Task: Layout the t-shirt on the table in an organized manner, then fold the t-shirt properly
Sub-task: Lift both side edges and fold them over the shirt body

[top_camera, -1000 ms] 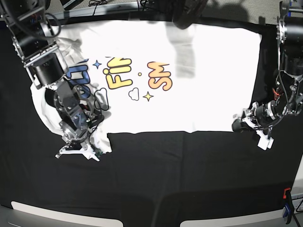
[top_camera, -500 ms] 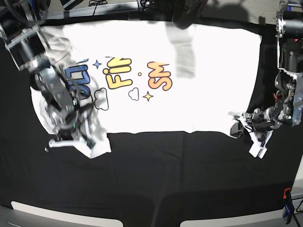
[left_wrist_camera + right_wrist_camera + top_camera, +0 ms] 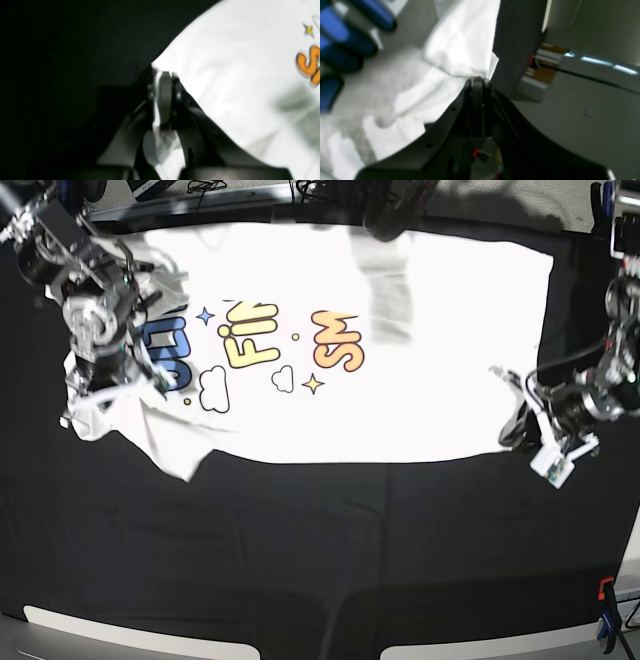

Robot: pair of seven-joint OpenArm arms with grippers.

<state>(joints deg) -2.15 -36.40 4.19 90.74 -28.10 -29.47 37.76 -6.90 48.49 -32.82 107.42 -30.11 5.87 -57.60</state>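
The white t-shirt (image 3: pixel 420 370) lies spread across the far half of the black table (image 3: pixel 330 560), print side up, its yellow and orange lettering (image 3: pixel 290 340) sitting toward the end where the right arm works. The right gripper (image 3: pixel 105 385) is clenched on a bunch of the shirt's fabric at that end; in the right wrist view the jaws are pressed together with white cloth (image 3: pixel 455 55) pinched at their tips, and the cloth there is lifted and crumpled rather than flat. At the opposite end the left gripper (image 3: pixel 535 430) is clamped on the shirt's near corner; the left wrist view shows its fingers (image 3: pixel 165 97) closed tight with a sliver of white fabric between them, right at the edge where cloth meets black tabletop. Between the two grippers the shirt's near edge runs fairly straight, sagging into a loose flap (image 3: pixel 175 450) close to the right gripper. The far edge of the shirt lies near the table's far edge. Nearer than the shirt, a broad stretch of black tabletop is bare, with a red and blue clamp (image 3: pixel 606 620) at its near corner on the left arm's side.
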